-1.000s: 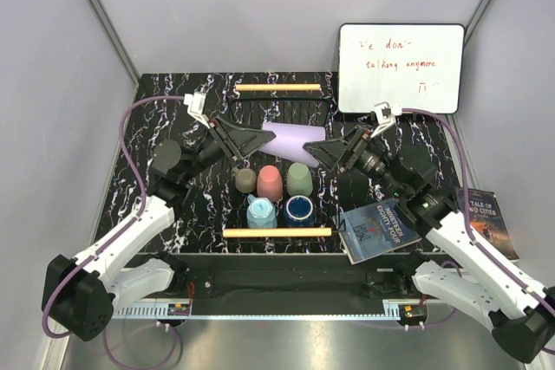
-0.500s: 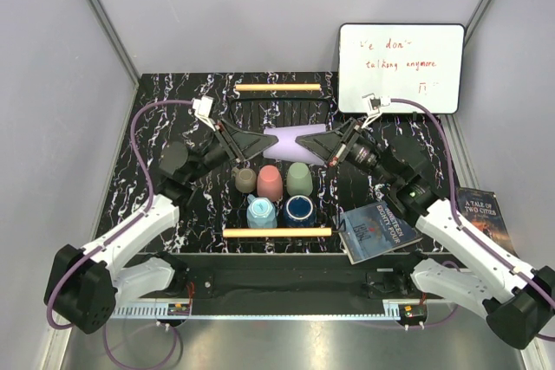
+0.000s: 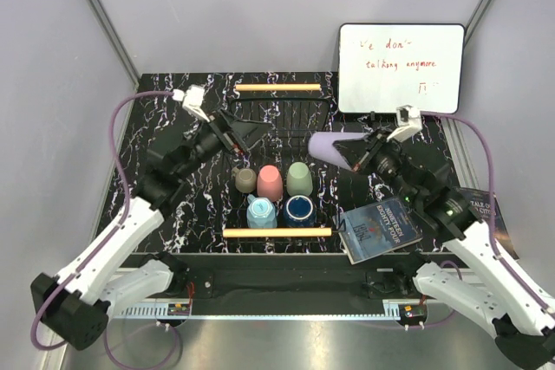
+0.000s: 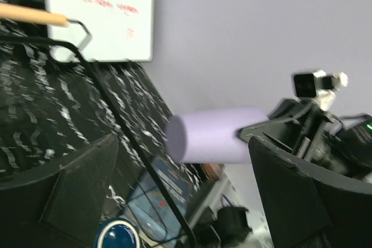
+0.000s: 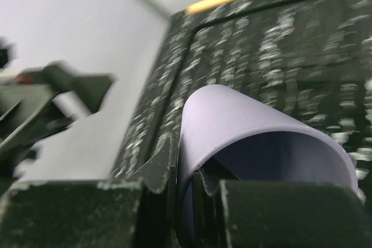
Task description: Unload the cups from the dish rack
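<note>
Progress — early: lavender tumbler [image 3: 331, 146] hangs sideways, centre-right of the top view, at the dish rack [image 3: 277, 232] right edge, not set down yet. Your right pincer [image 3: 359, 153] is clenched on its rim; left pincer [image 3: 250, 132] released, left of centre, well apart. In the rack — beige mug [image 3: 246, 180], pink cup [image 3: 270, 183], green tumbler [image 3: 299, 178], light blue mug [image 3: 261, 212], navy mug [image 3: 299, 210].

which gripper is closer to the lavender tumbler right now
Right. The right gripper is clamped on the lavender tumbler's rim; the left gripper hangs open off to its left, apart from it.
</note>
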